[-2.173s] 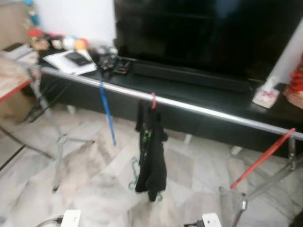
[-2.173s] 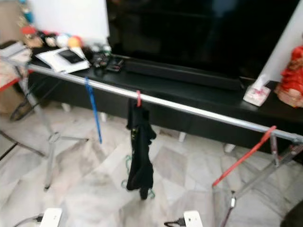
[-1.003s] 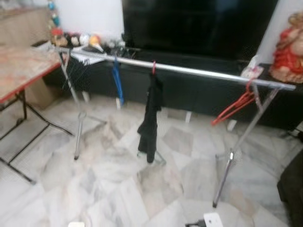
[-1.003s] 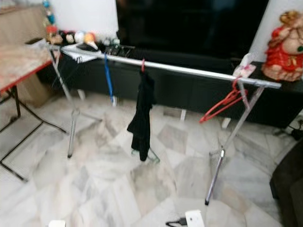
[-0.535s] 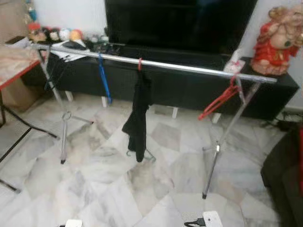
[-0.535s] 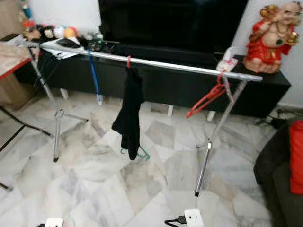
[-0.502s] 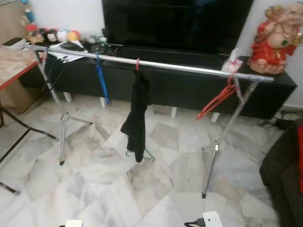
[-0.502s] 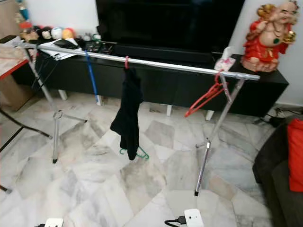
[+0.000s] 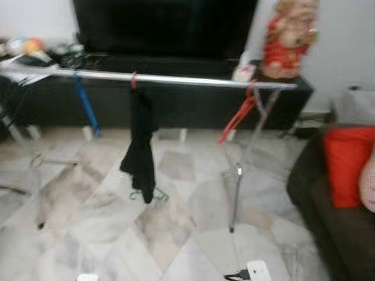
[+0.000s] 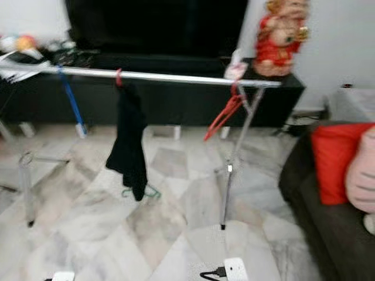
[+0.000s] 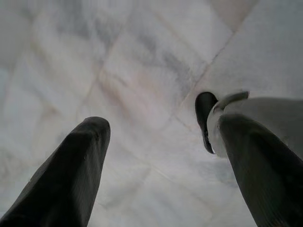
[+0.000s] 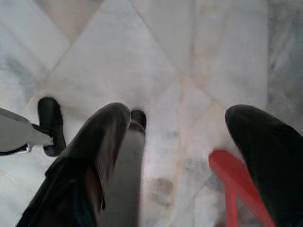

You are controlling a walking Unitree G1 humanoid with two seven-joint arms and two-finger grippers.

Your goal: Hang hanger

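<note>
A silver clothes rail (image 9: 176, 79) stands across the marble floor in front of me. A black garment (image 9: 140, 146) hangs from it on a pink-hooked hanger (image 9: 134, 79). A blue hanger (image 9: 85, 105) hangs further left, and a red hanger (image 9: 237, 117) slants at the rail's right end. A green hanger (image 9: 149, 196) hangs at the garment's lower end. My left gripper (image 11: 163, 125) is open over bare floor. My right gripper (image 12: 179, 116) is open too; a red piece (image 12: 234, 189) shows by one finger, and I cannot tell whether it touches.
Behind the rail stand a black console and a dark TV, with a red statue (image 9: 287, 38) at its right end. A dark sofa (image 9: 328, 216) with a red cushion (image 9: 345, 164) is at my right. The white boxes (image 9: 258, 270) near me are parts of my own arms.
The camera has swung to the right: the rack now sits further left in view, and the sofa with its red cushion has come in. Nothing on the rail has moved.
</note>
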